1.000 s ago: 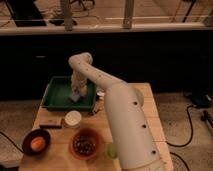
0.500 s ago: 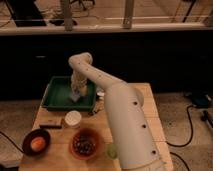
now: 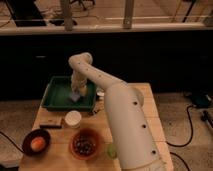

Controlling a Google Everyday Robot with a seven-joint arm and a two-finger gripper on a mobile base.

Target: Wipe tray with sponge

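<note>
Nothing much has shifted since a moment ago: on the bench [image 3: 150, 107], the green tray [image 3: 52, 97] holds the sponge [image 3: 74, 96] at its right side, directly under the tool [image 3: 76, 91]; its grip I cannot tell.

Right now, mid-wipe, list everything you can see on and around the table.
Dark-green rectangular plastic tray: one, table's far left.
Pale bluish sponge: one, inside the tray, under the gripper.
White round cup: one, in front of the tray.
Flat dark rectangular block: one, left of the cup.
Brown bowl with orange item: one, near-left corner.
Brown bowl with dark contents: one, near centre.
Small green object: one, beside the arm.
Wooden table: one, light brown.
Gripper: one, down in the tray at the sponge.
</note>
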